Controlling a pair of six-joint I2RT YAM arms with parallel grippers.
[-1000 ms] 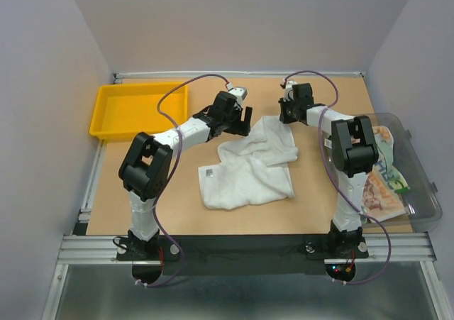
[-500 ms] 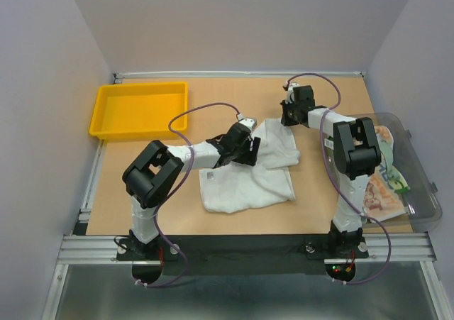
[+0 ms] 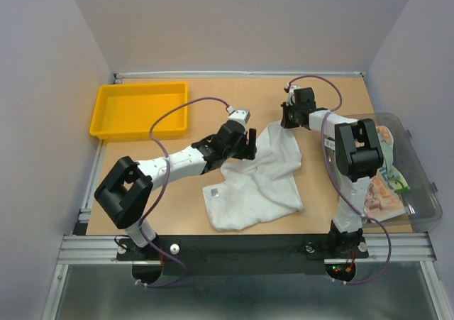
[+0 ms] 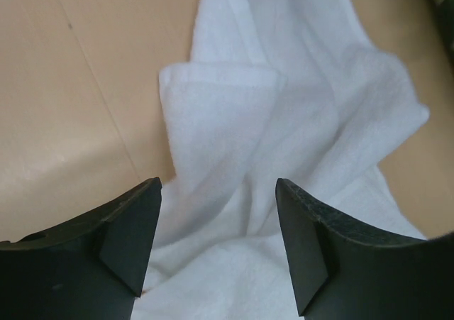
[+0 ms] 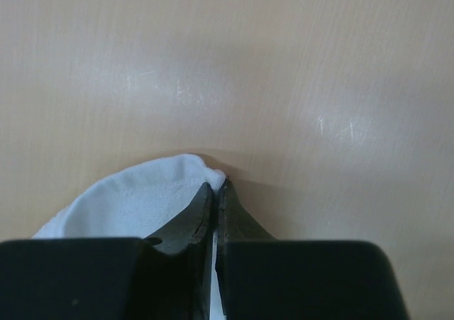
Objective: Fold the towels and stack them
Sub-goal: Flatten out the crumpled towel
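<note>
A crumpled white towel (image 3: 259, 181) lies in the middle of the table. My left gripper (image 3: 245, 144) hovers over its far left part with the jaws open and empty; in the left wrist view the gripper (image 4: 216, 252) has the towel's (image 4: 284, 121) folds spread between and beyond the fingers. My right gripper (image 3: 286, 118) is shut on the towel's far corner, low at the table. In the right wrist view the gripper (image 5: 220, 186) pinches that white corner (image 5: 135, 196) at the fingertips. Printed towels (image 3: 383, 185) lie in the clear bin.
A yellow tray (image 3: 106, 125) stands at the far left. A clear plastic bin (image 3: 422, 192) sits at the right edge beside the right arm. Bare wooden table (image 3: 177, 206) surrounds the towel; walls close in on three sides.
My left gripper has moved nearer, from the towel's far edge onto its left part. The towel has been drawn out and shifted toward the near right. The right gripper has kept its hold.
</note>
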